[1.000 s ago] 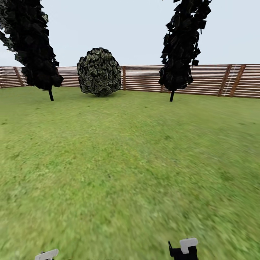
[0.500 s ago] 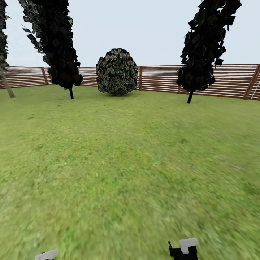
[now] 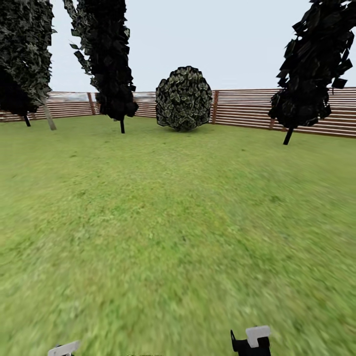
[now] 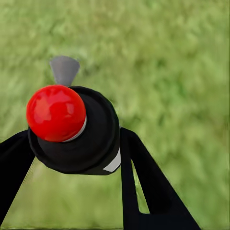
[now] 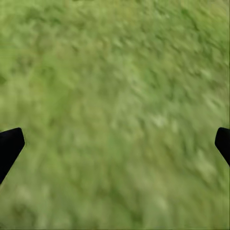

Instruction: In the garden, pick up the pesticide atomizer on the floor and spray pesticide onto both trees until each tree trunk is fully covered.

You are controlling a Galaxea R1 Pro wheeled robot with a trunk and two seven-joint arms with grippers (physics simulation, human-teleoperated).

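Left gripper (image 4: 76, 158) was clamped on the atomizer (image 4: 79, 132), red top facing the wrist camera, grass (image 4: 172, 67) behind. Right gripper (image 5: 115, 143) fingers were spread wide over grass. In the head view: lawn, fence (image 3: 247, 106) across the top, round bush (image 3: 183, 98) upper centre, grey-tan trunk (image 3: 49, 117) upper left.

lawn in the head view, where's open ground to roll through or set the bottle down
The grass is bare from the robot up to the round bush, between the black cypress and the cypress on the right. It is crowded at far left, where trees cluster by the fence.
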